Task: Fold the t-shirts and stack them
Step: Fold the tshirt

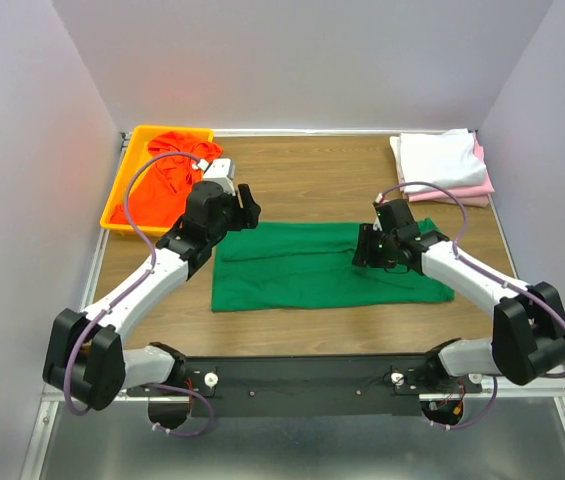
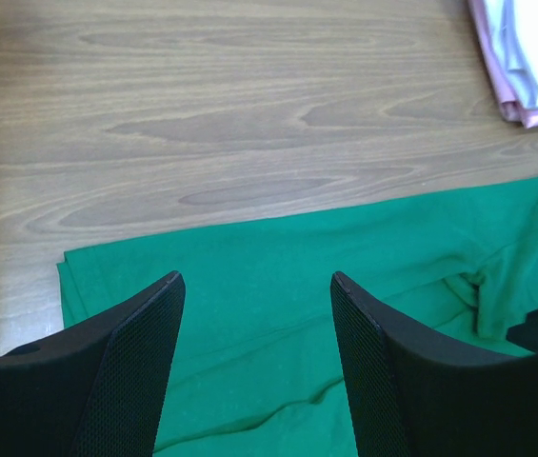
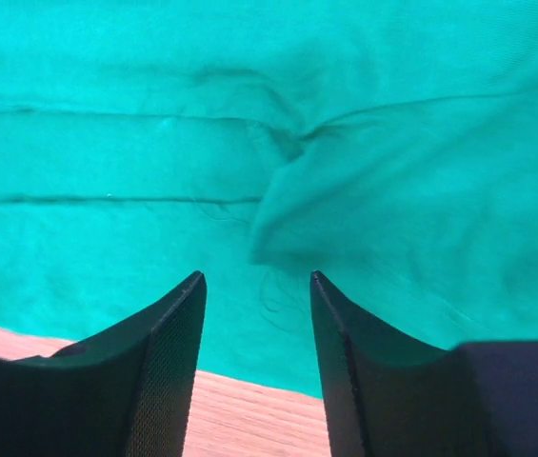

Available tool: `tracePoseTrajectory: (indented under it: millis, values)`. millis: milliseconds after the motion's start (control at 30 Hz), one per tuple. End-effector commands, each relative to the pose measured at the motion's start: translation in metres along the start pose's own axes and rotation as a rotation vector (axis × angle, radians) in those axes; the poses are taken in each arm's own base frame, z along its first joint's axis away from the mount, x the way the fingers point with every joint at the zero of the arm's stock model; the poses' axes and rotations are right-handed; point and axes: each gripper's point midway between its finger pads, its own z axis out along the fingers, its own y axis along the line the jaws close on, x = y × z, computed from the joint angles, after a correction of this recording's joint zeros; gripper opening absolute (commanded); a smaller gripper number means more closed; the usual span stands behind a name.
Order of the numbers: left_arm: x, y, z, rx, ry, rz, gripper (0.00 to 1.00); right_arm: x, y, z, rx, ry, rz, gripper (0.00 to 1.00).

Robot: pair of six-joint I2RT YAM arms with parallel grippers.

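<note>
Four shirts were counted in the overhead view: a green t-shirt (image 1: pixel 327 265) spread as a wide, partly folded band at the centre of the table (image 1: pixel 302 165), an orange-red shirt (image 1: pixel 167 180) heaped in the yellow tray (image 1: pixel 177 129) at the upper left, and a white shirt (image 1: pixel 434 158) laid folded on a pink shirt (image 1: pixel 467 193) at the upper right.

The left gripper (image 2: pixel 254 281) was held above the band's left end with its jaws apart and nothing between them. The right gripper (image 3: pixel 257 278) was likewise spread and empty, low over the cloth toward its right end, where the fabric was seen rumpled just ahead of the fingertips.

The step in hand was judged to be the next fold of the green shirt – probably one end carried over the other. To be done well, a grip would best be taken through every layer at an edge, the rumple smoothed first, and the cloth lifted only enough to be carried across – edges matched before release, so the later stack sits flat.
</note>
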Motion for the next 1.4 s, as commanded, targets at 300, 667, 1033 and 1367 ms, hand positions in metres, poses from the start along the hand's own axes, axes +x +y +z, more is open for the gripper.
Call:
tracePoseTrajectory:
  millis: [300,667,1033,1367]
  values:
    - [0.051,-0.023,0.046,0.073,0.097,-0.012,0.70,-0.002,-0.077,-0.004,0.299,-0.008,0.130,0.63]
    - [0.113,-0.040,0.062,0.166,0.209,-0.053,0.70,-0.008,-0.070,0.019,0.262,0.002,0.147,0.63]
    - [0.163,-0.003,0.063,0.070,0.304,-0.098,0.70,0.008,-0.064,0.036,0.207,0.061,0.152,0.62]
    - [0.145,0.048,0.059,-0.063,0.264,-0.110,0.70,0.026,-0.039,0.051,0.110,0.108,0.133,0.62]
